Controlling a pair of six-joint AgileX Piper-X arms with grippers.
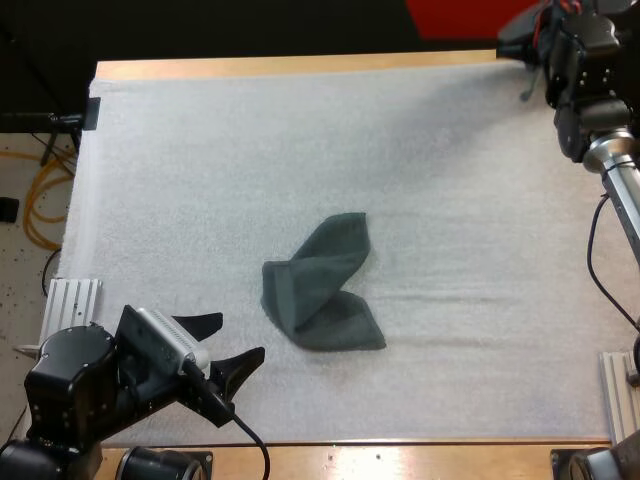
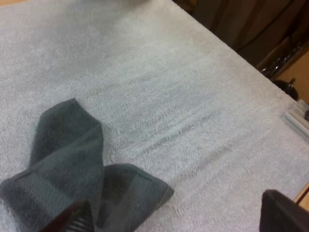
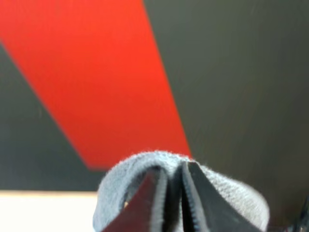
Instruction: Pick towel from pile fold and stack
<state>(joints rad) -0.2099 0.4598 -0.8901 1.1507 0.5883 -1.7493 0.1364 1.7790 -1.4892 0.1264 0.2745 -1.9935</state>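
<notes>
Since the towel [image 1: 322, 285] is what you fold, take the high view first. It lies about mid-mat [image 1: 300, 130], dark grey-green, half doubled over itself. Two flaps cross, and one corner points toward the far side. Your left gripper [image 1: 225, 343] sits by the mat's near-left edge, near the towel but apart from it, with its fingers spread and holding nothing. Your right arm [image 1: 600, 150] is up at the far right corner, well apart from the towel.

Left wrist view: the towel is close under the camera. One toothed finger [image 2: 72, 220] is over its near flap and the other finger [image 2: 285, 212] is far off over bare mat. The gap is wide with nothing between. I can't tell if the near finger touches the cloth.

Right wrist view: your right gripper [image 3: 174, 169] points nearly level, out past the table's far edge. Its fingers are pressed nearly together with a grey cloth [image 3: 227, 193] bunched round the tips. It looks clamped on a fold of it. That is likely another towel, but I can't confirm it.

Handling, my read: the towel is light, soft and limp. It won't hold a shape and will sag from wherever you pinch it. The nap should grip well, so it is not slippery, and nothing here is fragile. The layers overlap at the middle, so a pinch there would likely catch both flaps. Go for a free corner or hemmed edge instead; the far-pointing corner looks cleanest. Pinch low against the mat and expect the rest to drag.
</notes>
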